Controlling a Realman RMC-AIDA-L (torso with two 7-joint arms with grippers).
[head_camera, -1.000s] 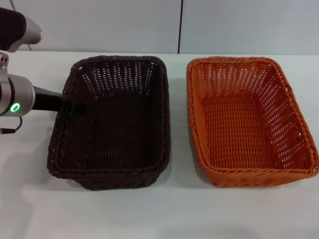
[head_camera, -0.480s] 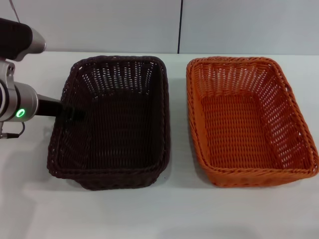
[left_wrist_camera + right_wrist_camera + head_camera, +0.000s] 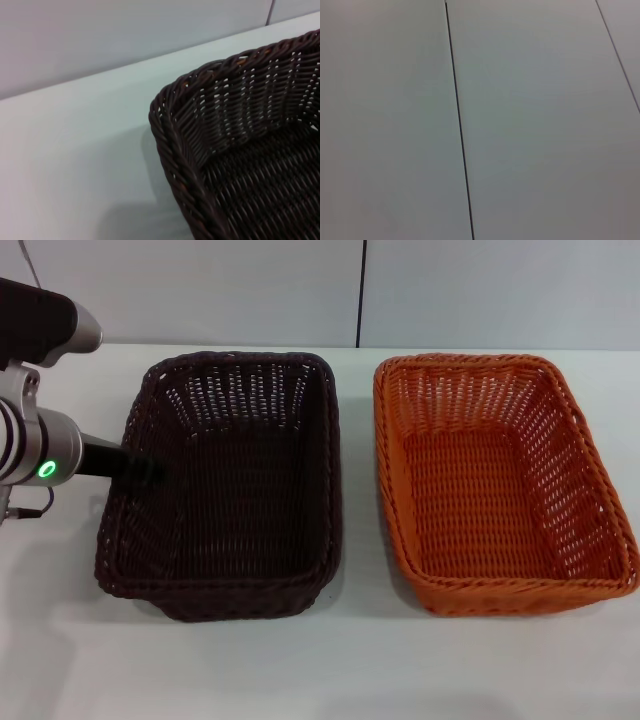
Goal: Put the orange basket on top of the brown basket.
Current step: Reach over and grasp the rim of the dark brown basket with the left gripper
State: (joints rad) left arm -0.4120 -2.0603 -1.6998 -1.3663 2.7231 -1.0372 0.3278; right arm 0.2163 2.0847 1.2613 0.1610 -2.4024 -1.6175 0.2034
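Observation:
The brown basket [image 3: 225, 485] stands on the white table at the left, empty. The orange basket [image 3: 500, 480] stands beside it on the right, apart from it by a narrow gap, also empty. My left gripper [image 3: 145, 472] reaches in from the left and sits at the brown basket's left rim, dark against the dark weave. The left wrist view shows a corner of the brown basket [image 3: 240, 150] from close by. My right gripper is out of view; its wrist view shows only a wall.
The white table [image 3: 320, 670] runs along the front and past both baskets. A grey panelled wall [image 3: 450, 290] with a dark seam stands behind the table. The right wrist view shows wall panels [image 3: 530, 120].
My left arm has lowered a little, and its gripper tip has stayed at the brown basket's left rim. Both baskets have stayed in place.

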